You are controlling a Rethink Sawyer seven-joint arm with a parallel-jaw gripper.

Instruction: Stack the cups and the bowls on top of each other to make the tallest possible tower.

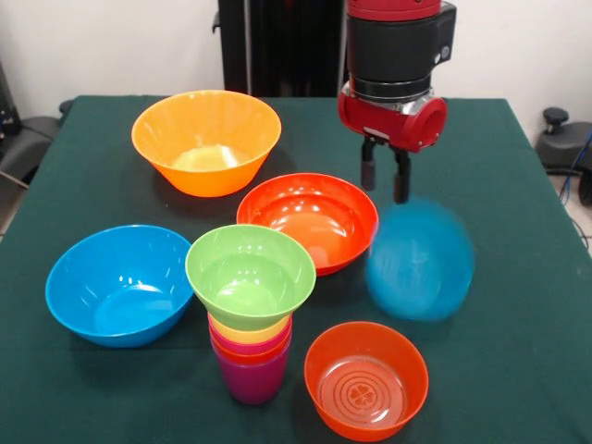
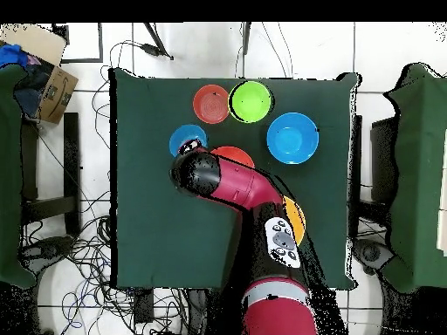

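Jaws spread over small blue bowl, blurred right of the tower; light, glossy, probably slippery — best pinched at the rim.

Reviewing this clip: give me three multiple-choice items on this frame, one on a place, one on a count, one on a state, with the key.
1. What sits on top of the tower of cups?
A. the small green bowl
B. the large blue bowl
C. nothing

2. How many bowls show in the front view?
A. four
B. six
C. eight

3. How does the small blue bowl below the gripper look?
A. sharp, nested in another bowl
B. blurred, tipped on its side
C. upside down on the tower

Key: 1 A, it rests on the top cup's rim; 2 B, six can be counted; 3 B, it is smeared, tilted, beneath the jaws.
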